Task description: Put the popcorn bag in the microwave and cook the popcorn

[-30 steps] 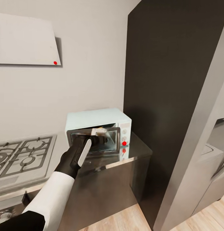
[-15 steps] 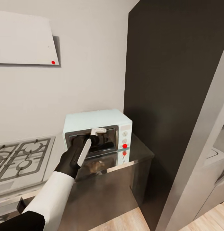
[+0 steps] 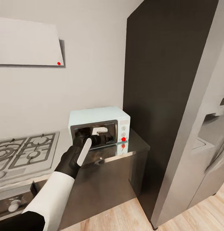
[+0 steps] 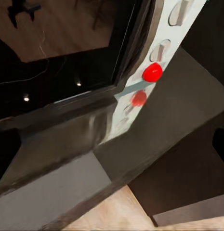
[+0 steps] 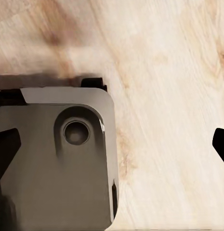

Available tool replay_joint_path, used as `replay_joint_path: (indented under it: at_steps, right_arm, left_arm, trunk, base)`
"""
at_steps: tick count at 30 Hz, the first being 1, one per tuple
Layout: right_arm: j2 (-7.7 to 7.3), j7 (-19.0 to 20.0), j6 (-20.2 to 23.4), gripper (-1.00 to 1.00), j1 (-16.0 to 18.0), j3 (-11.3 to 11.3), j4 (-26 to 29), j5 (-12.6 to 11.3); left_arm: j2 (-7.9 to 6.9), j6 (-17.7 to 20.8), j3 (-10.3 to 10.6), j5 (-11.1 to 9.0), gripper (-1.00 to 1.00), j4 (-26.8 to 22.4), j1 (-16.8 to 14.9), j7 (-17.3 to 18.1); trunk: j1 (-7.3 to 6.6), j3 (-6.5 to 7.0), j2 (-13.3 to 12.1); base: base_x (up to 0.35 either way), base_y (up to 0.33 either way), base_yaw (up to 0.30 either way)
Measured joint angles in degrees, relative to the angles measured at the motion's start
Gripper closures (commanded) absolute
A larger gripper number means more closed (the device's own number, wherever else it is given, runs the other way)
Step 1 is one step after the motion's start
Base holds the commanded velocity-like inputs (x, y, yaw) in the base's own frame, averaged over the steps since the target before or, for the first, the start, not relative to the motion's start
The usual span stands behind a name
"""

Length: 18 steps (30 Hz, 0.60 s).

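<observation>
Microwave [image 3: 99,125] stands on the grey desk [image 3: 137,147], at the corner beside the tall dark cabinet [image 3: 163,80], and its dark glass door looks closed in the head view. On its right panel there are pale knobs and one red indicator light [image 3: 123,139]; the left wrist view shows the same red light [image 4: 152,72] close up, with its reflection on the shiny desk [image 4: 155,154] just under it. The left arm reaches forward to the door, and the left end effector [image 3: 98,138] is right at the glass. I cannot tell if its fingers are open or closed, because they are dark against the dark door. The popcorn bag cannot be made out through the glass, so I cannot say what is inside the microwave. The gas hob [image 3: 25,154] lies on the desk near the microwave. The right end effector [image 5: 114,144] hangs over the light wood floor [image 5: 164,72] with its fingertips well apart, holding nothing, next to a grey part of the robot base [image 5: 54,163].
</observation>
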State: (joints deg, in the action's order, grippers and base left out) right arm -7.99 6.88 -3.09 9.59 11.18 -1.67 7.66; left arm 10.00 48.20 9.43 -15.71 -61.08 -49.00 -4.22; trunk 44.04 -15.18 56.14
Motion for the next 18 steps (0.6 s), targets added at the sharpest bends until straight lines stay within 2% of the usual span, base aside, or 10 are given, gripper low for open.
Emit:
replay_joint_path:
  at_steps: [3, 5, 9, 12, 16, 18]
  right_arm:
    - [0.02, 0.0, 0.0, -1.0, 0.0, 0.0, 0.0, 0.0]
    - [0.02, 0.0, 0.0, -1.0, 0.0, 0.0, 0.0, 0.0]
    - [-0.02, -0.1, 0.1, -1.0, 0.0, 0.0, 0.0, -0.1]
    - [-0.02, -0.1, 0.0, -1.0, 0.0, -0.1, 0.0, 0.1]
    - [-0.22, -0.9, 0.2, -1.0, 0.0, -0.6, 0.0, 0.5]
    - [-0.23, -1.2, 0.3, -1.0, 0.0, -0.8, 0.0, 0.6]
  left_arm:
    - [0.0, -0.1, 1.6, -0.2, -1.0, 0.5, 0.0, 0.0]
    - [0.0, -0.1, 1.9, -0.3, -1.0, 1.1, 0.0, 0.0]
    - [0.0, -0.2, 2.0, -0.4, -1.0, 6.0, 0.0, 0.1]
    - [0.0, -0.3, 2.0, -0.4, -1.0, 12.0, 0.0, 0.2]
    - [0.0, -0.5, 2.0, -0.3, -1.0, 25.1, 0.0, 0.7]
    - [0.0, -2.9, 1.9, -1.0, -1.0, 31.1, 0.0, 0.8]
  trunk:
    - [0.0, 0.0, 0.0]
    - [0.0, 0.0, 0.0]
    - [0.0, 0.0, 0.0]
    - [0.0, -0.01, 0.0]
    - [-0.01, -0.01, 0.0]
    - [-0.02, -0.01, 0.0]
  base:
    - [-0.345, 0.0, 0.0]
    - [-0.346, 0.0, 0.0]
    - [-0.346, 0.0, 0.0]
    - [-0.346, 0.0, 0.0]
    - [-0.258, 0.0, 0.0]
    - [-0.052, 0.0, 0.0]
